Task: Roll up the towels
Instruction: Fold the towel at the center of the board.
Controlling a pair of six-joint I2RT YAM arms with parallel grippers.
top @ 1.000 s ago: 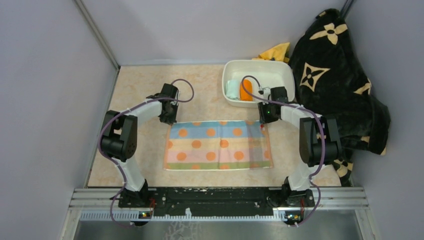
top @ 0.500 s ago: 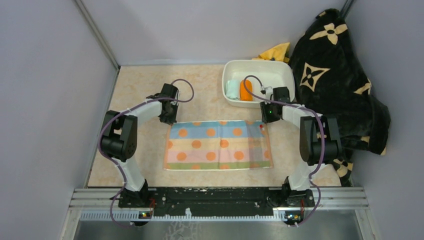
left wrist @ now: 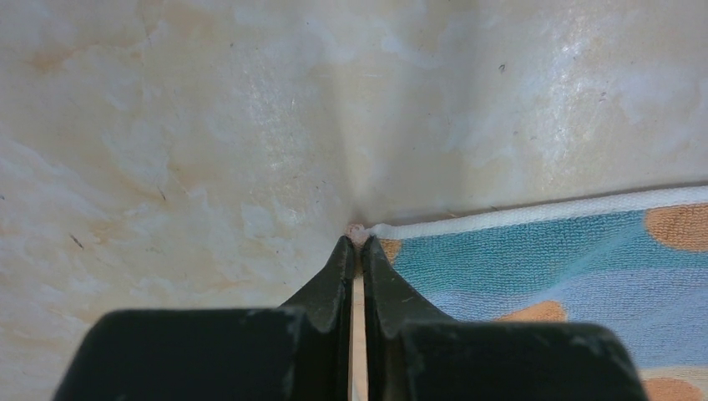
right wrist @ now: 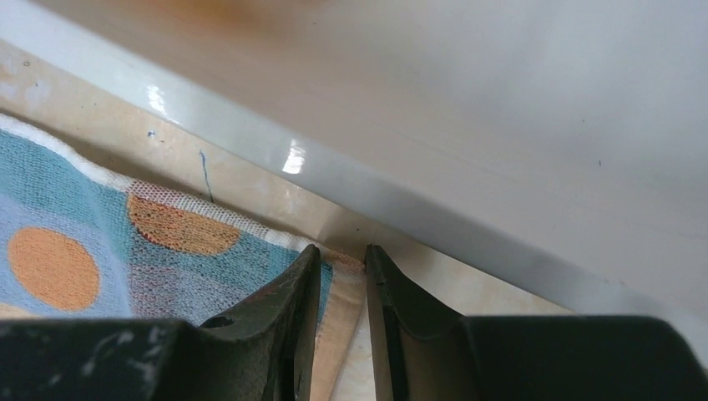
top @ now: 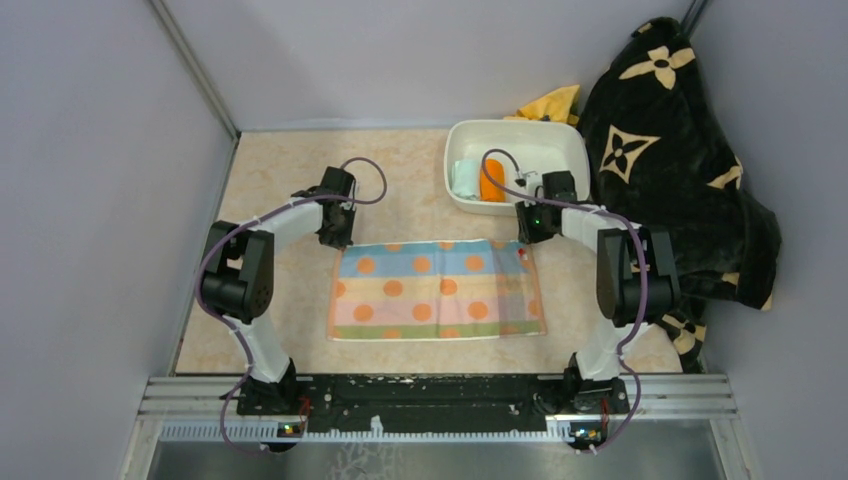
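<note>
Your top view is bright and sharp, lit evenly from above, with only faint shadows under the arms (top: 290,220). The blanket (top: 680,170) goes so dark that its folds vanish. On the left wrist, sheen washes out the table (left wrist: 543,100) at upper right, the towel (left wrist: 543,251) is crisp, and the left gripper (left wrist: 355,244) blurs into black near the lens. On the right wrist, glare streaks the tub (right wrist: 292,159) rim, its wall is hazy, and the right gripper (right wrist: 341,255) is dark and soft.
</note>
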